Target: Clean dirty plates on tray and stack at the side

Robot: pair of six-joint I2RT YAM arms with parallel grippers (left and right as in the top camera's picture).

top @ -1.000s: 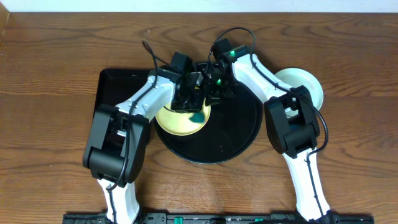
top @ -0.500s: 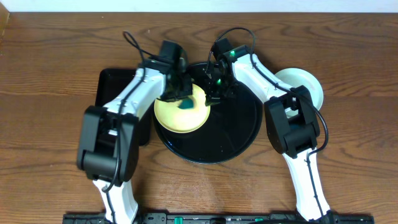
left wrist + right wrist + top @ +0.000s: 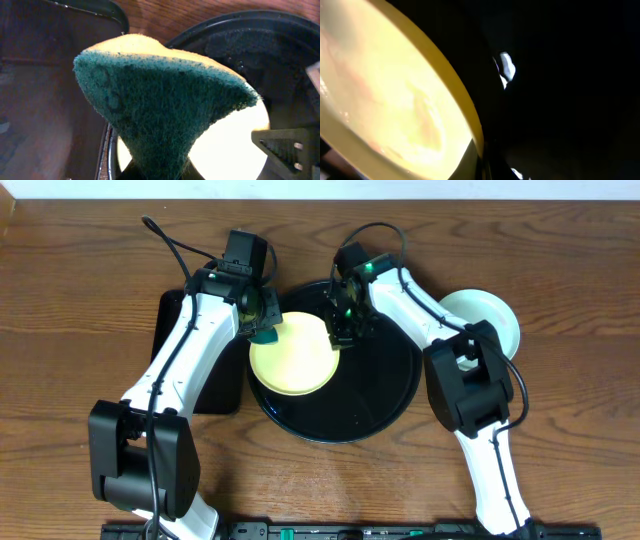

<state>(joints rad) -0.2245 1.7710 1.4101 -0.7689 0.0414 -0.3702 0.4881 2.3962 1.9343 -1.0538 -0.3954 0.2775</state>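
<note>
Left jaws clamp the sponge [image 3: 160, 100] beside the yellow plate [image 3: 290, 358] on the tray [image 3: 380, 395]. The right jaws are shut on the plate's rim.

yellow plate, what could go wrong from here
1. The right gripper meets the yellow plate only at its rim, and the plate reaches the left edge of the tray, so it could slip or tip off.
2. The sponge in the left gripper is pinched narrow at one end and may twist loose under wiping pressure.
3. The two grippers are close together over the plate and might bump.
</note>
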